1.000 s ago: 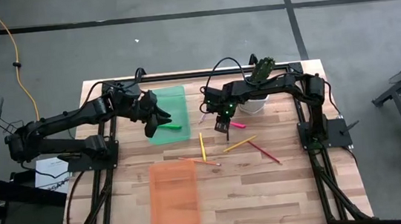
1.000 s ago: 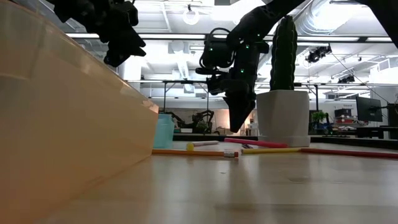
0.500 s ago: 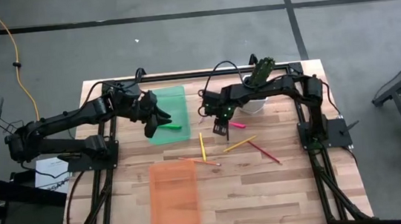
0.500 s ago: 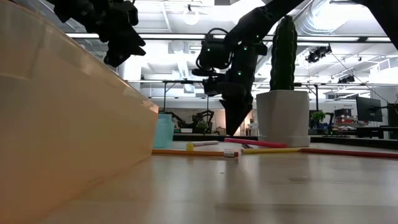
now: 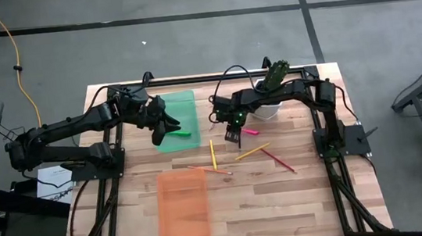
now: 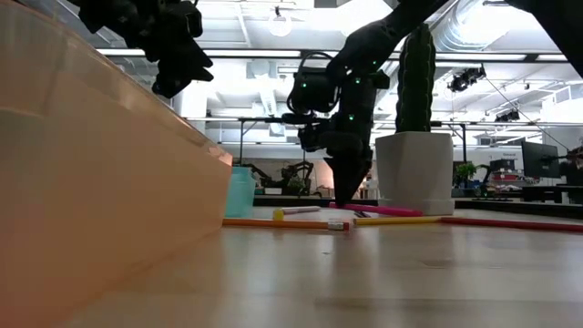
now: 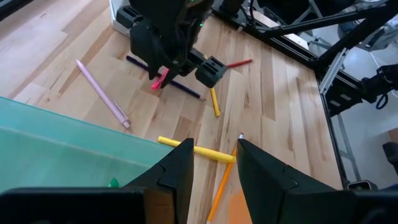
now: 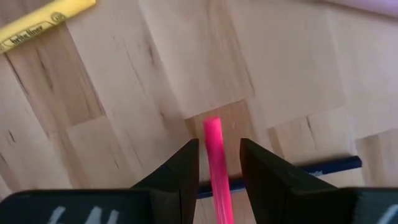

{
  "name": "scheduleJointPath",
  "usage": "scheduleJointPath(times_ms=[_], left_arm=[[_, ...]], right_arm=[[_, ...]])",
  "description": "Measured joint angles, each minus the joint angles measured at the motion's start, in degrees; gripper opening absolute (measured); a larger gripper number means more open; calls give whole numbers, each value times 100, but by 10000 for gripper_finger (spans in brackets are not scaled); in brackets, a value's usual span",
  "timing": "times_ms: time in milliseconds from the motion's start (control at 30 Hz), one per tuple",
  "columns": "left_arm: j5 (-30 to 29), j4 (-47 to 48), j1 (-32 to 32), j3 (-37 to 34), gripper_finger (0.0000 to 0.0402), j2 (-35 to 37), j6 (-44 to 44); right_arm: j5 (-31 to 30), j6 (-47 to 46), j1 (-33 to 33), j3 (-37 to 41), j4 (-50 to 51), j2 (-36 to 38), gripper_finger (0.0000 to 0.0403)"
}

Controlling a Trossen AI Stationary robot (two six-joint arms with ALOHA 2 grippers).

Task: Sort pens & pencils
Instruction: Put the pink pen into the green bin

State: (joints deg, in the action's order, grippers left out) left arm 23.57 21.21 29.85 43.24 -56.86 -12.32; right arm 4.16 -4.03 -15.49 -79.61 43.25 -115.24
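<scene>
A magenta pen lies flat on the table, and my right gripper stands open over it, pointing down, one finger on either side of its end. Across it lies a dark pencil. Nearby on the wood lie a yellow pen, a pale pink pen, a yellow-orange pencil, an orange pencil and a red pencil. My left gripper hangs open over the green tray, which holds a green pen.
An orange tray sits near the table's front edge and fills the left of the low view. A potted cactus stands at the far edge, just behind my right arm. Bare wood lies at the front right.
My right gripper has sunk a little toward the magenta pen, its fingers staying apart. The left arm and all the pens and pencils have kept still.
</scene>
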Motion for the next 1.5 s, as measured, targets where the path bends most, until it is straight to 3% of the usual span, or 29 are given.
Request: scheduleJointPath(times_ms=[700,1500], left_arm=[[-4,-2,0,0,110,0,2],[-4,-2,2,0,110,0,50]], right_arm=[[-9,150,-103,-2,70,0,107],[-4,151,-103,-2,64,0,41]])
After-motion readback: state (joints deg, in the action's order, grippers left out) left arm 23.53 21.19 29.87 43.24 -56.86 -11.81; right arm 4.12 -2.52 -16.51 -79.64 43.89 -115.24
